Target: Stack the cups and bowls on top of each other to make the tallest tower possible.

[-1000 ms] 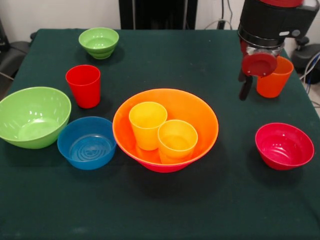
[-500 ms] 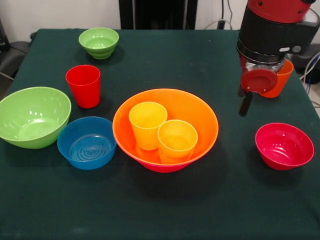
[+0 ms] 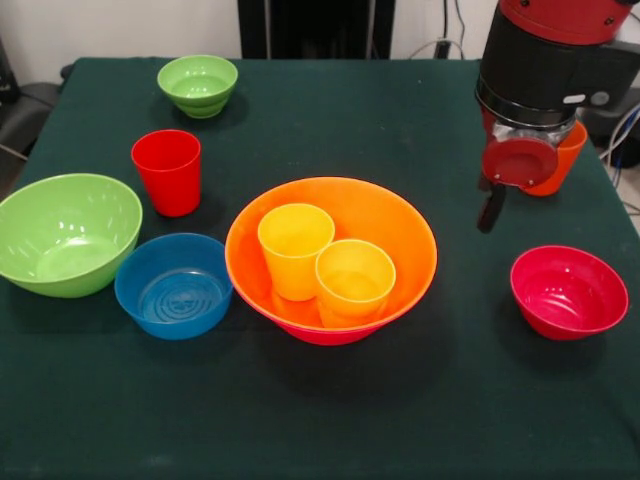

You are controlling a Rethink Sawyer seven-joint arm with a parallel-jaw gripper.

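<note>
- Your pincer [image 3: 490, 208] hangs in front of the orange cup [image 3: 560, 160]; whether it grips, you cannot tell.
- Tower base, the orange bowl [image 3: 400, 232], sits mid-counter holding two yellow cups [image 3: 295, 245].
- Next, likely carry that cup over and nest it.

Dark green tablecloth [image 3: 330, 420] covers the table; cables [image 3: 622, 130] hang beyond its edge.

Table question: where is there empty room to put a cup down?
The near strip of the table, in front of the blue bowl, large orange bowl and small red bowl, is bare. So is the far middle, right of the small green bowl. The left side is crowded.
</note>
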